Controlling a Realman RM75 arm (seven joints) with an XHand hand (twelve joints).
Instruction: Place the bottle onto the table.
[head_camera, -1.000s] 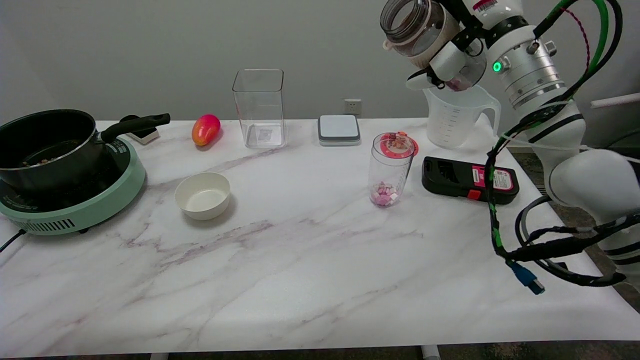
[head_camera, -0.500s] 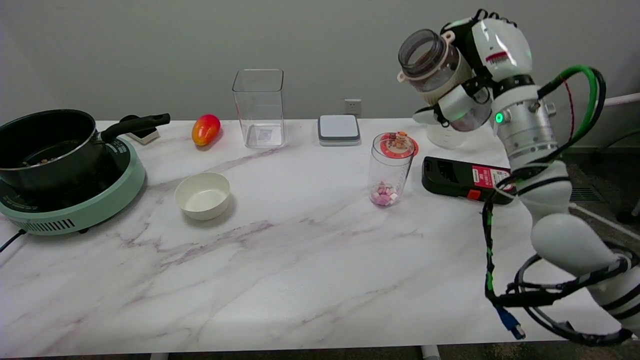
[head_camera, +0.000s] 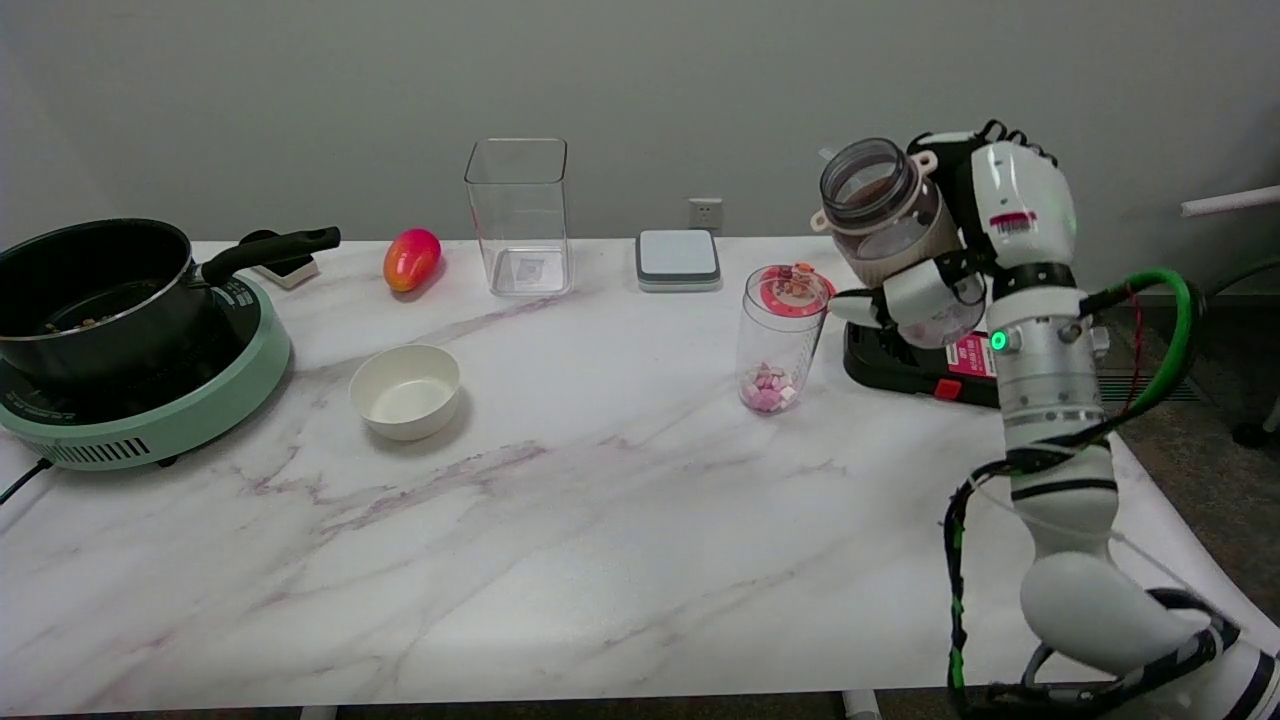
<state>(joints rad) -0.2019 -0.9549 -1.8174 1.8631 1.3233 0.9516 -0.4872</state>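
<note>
The right hand (head_camera: 955, 255) grips the bottle (head_camera: 885, 215), fingers wrapped around its lower body, and holds it in the air above the right part of the table (head_camera: 600, 520). The bottle is not upright: its long axis tilts, with the open mouth up and to the left and the base down and to the right, inside the grasp. Its base hangs over the black device (head_camera: 915, 365), just right of the clear tube with pink bits (head_camera: 778, 340). In my judgement, setting it down requires righting the axis and finding bare tabletop clear of both.
</note>
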